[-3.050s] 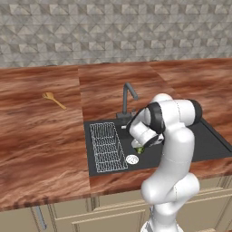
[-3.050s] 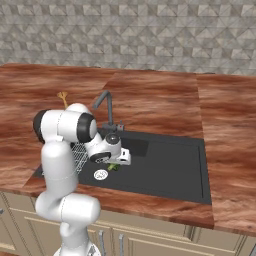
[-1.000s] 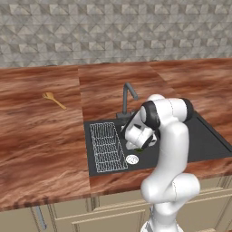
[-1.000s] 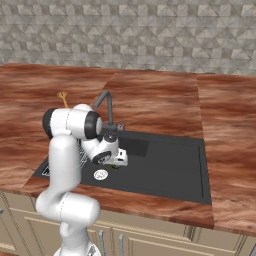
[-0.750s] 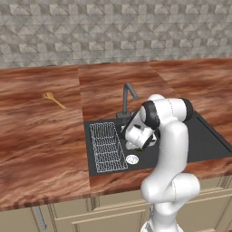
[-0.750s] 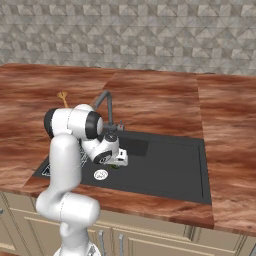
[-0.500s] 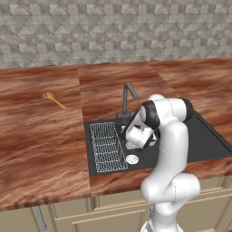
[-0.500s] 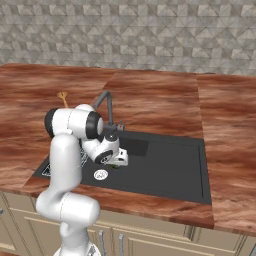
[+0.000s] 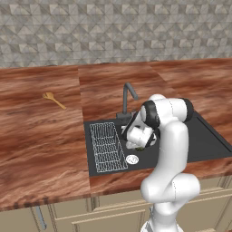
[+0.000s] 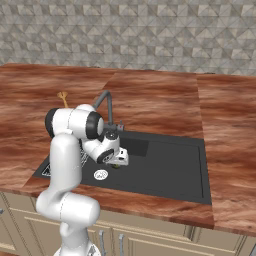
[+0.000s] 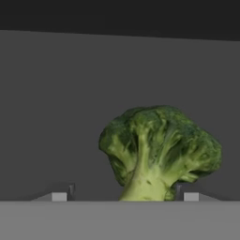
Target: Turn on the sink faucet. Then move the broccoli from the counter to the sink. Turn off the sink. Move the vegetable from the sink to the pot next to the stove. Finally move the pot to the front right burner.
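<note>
Left base view: the white arm rises from the lower right and bends over, its gripper [image 9: 141, 146] lowered into the black sink [image 9: 206, 145] just right of the wire rack [image 9: 108, 146], below the faucet [image 9: 128, 97]; a wooden spoon [image 9: 54, 99] lies on the counter [image 9: 41, 136].

Right base view: the wrist points down beside the drain [image 10: 101, 174], with the broccoli [image 10: 116, 165] beneath it.

Hand view: the fingertips [image 11: 59, 196] stand either side of the floret on the basin floor; whether they grip it cannot be told. No writing is legible.
</note>
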Motion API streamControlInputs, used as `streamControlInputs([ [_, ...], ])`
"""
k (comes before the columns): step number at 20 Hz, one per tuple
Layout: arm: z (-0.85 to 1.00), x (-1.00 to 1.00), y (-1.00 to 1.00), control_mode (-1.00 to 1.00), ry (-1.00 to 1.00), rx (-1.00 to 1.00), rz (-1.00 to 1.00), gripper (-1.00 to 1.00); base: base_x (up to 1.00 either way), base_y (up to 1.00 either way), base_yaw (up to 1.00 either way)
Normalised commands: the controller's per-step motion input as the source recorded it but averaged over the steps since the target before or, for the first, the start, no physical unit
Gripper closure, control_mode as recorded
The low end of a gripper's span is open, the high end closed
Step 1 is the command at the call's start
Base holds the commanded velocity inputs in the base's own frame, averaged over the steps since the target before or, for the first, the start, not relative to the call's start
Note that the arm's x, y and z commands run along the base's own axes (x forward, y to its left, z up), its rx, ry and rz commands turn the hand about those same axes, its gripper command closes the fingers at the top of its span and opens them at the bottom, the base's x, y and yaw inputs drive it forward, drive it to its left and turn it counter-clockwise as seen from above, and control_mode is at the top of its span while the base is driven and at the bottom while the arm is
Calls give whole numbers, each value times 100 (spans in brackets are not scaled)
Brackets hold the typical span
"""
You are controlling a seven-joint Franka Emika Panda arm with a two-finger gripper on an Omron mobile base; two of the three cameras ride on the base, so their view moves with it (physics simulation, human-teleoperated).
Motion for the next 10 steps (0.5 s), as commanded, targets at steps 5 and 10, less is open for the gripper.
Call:
streamControlInputs([
  [5, 0, 1, 0, -100, 0, 0, 0, 100, 0, 0, 0],
  [10, 0, 0, 0, -100, 0, 1, 0, 100, 0, 0, 0],
])
